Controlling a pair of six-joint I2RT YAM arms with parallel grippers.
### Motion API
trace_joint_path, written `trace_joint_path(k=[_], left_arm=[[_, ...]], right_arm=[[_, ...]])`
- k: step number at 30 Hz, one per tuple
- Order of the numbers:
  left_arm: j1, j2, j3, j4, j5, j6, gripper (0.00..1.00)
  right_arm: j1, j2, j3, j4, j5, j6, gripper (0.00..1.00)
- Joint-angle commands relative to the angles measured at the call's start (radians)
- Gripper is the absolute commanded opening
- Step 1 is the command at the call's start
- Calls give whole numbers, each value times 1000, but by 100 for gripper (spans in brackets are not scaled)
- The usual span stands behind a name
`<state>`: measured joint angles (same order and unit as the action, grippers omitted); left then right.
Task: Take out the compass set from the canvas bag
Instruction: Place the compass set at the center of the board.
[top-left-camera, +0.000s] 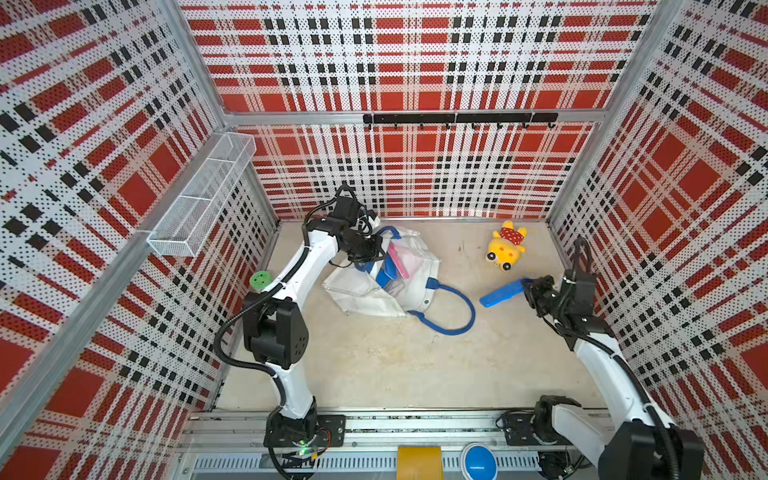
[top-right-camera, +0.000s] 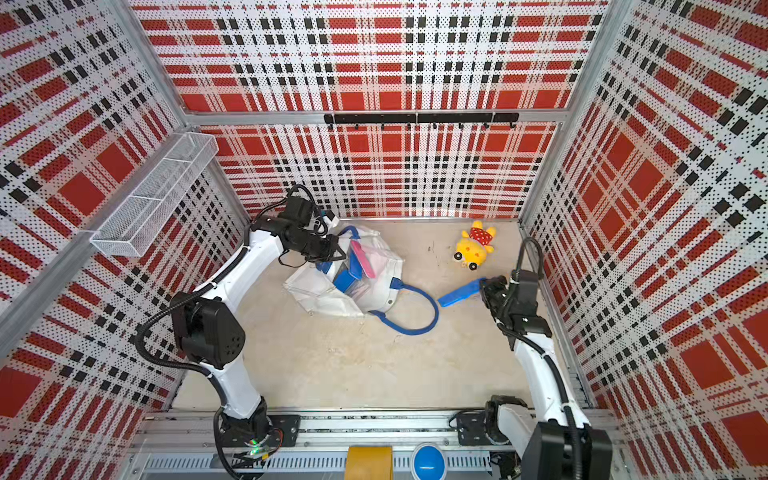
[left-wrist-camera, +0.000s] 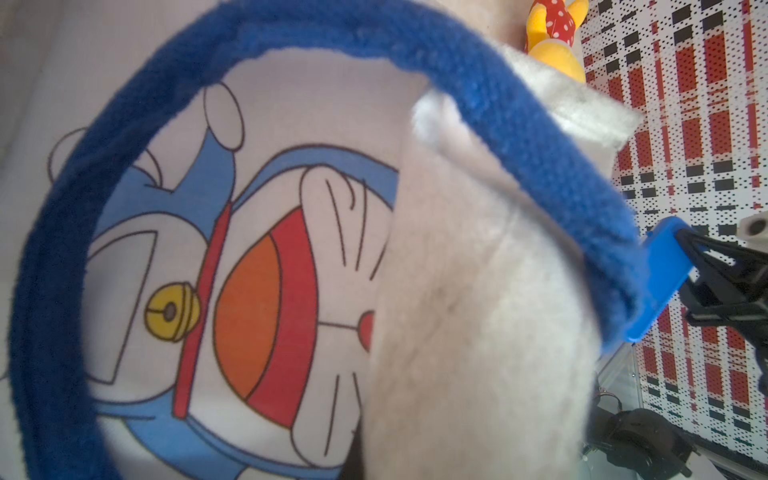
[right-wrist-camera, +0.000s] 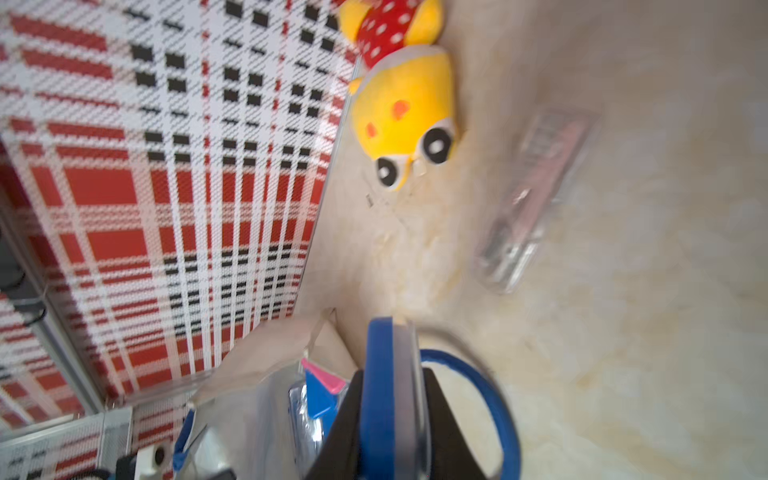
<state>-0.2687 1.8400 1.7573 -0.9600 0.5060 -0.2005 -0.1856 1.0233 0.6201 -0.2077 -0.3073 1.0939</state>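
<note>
Left hand (top-left-camera: 368, 251), clamped on the canvas bag (top-left-camera: 361, 291) at upper centre, props its mouth open; right hand (top-left-camera: 530, 288) grips a blue case (top-left-camera: 500, 294) — presumably the compass set — clear of the bag, centre right.

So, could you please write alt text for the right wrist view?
The right gripper grips a flat blue case edge-on, with the canvas bag beyond it. A yellow plush toy and a blurred clear case lie on the table.
</note>
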Motion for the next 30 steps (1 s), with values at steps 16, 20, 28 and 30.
trace_joint_path(k=[16,20,28,30], left_arm=[[-12,-15,16,2,30,-36,0],[-13,-18,12,3,29,-40,0],[-13,-20,5,-2,29,-45,0],[-14,-19,5,-3,28,-45,0]], right_arm=[[-195,467,-42,376,-175,-62,13],[-202,507,-26,400,-177,-70,15],[-203,585,-32,494,-177,-43,19],[-203,592,-40,507,-177,-41,21]])
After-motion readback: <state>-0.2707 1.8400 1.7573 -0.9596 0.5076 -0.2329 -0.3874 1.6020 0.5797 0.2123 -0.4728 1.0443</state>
